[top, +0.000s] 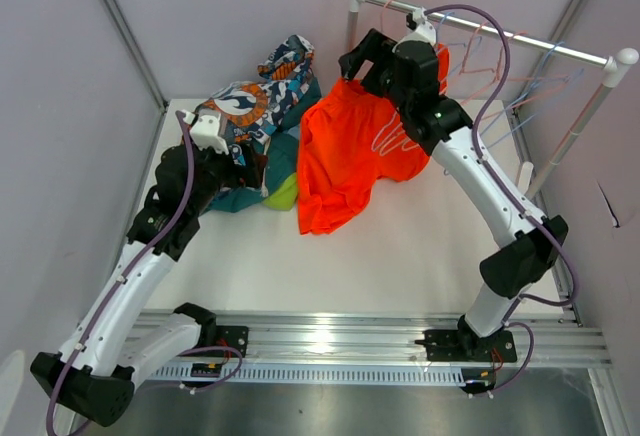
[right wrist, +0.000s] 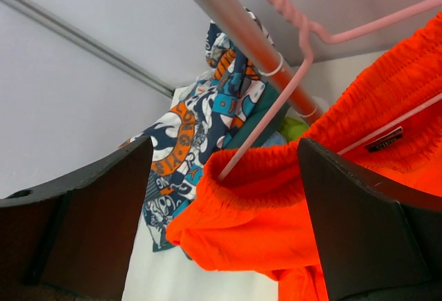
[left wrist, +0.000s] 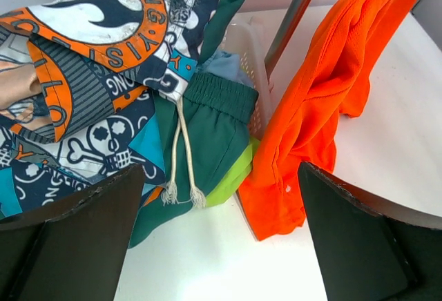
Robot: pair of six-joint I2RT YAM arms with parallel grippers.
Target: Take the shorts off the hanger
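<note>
**Orange shorts (right wrist: 276, 211) hung on pink wire hanger (right wrist: 273, 111)**

The gathered waistband (right wrist: 359, 101), bearing an unreadable black label (right wrist: 385, 139), is flanked by the spread fingers of the right gripper (right wrist: 224, 152). "YIS" and "ONG" are read on skull-print shorts (left wrist: 90, 59) heaped under the wide-open left gripper (left wrist: 221, 168).

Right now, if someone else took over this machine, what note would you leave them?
Left pincer open, empty.
Right pincer open, straddling the waistband of the orange shorts, not clamped.
These hang on the pink hanger at the rail.
Done: printed, dark teal, lime green and light blue shorts heaped at left.
Left: free the orange pair.
</note>
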